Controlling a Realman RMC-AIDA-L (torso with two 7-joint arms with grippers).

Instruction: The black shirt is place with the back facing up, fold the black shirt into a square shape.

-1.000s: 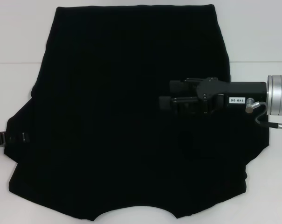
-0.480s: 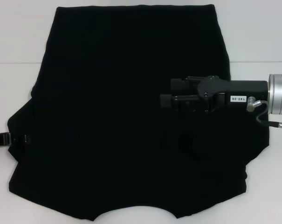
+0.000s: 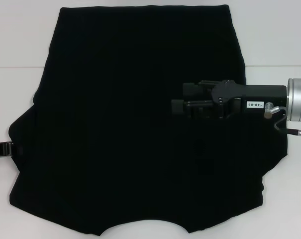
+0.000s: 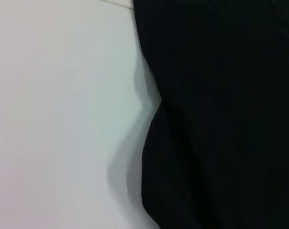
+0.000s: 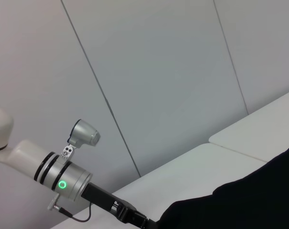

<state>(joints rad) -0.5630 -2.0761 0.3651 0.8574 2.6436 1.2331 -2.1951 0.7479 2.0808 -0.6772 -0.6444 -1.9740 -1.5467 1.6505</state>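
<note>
Black shirt [image 3: 135, 124] lies spread across the white worktop [image 3: 21, 45]. Right gripper [image 3: 177, 105] hovers mid-right, left gripper [image 3: 0, 149] at the left sleeve edge; right jaws open, can't tell the left's. Looks like pre-fold positioning; next, grab an edge.

A large plain black shirt [image 3: 135, 129] lies spread flat across the white tabletop [image 3: 21, 40], filling most of the scene. Its straight hem sits at twelve o'clock, sleeves at three and nine, curved neckline at six.
</note>
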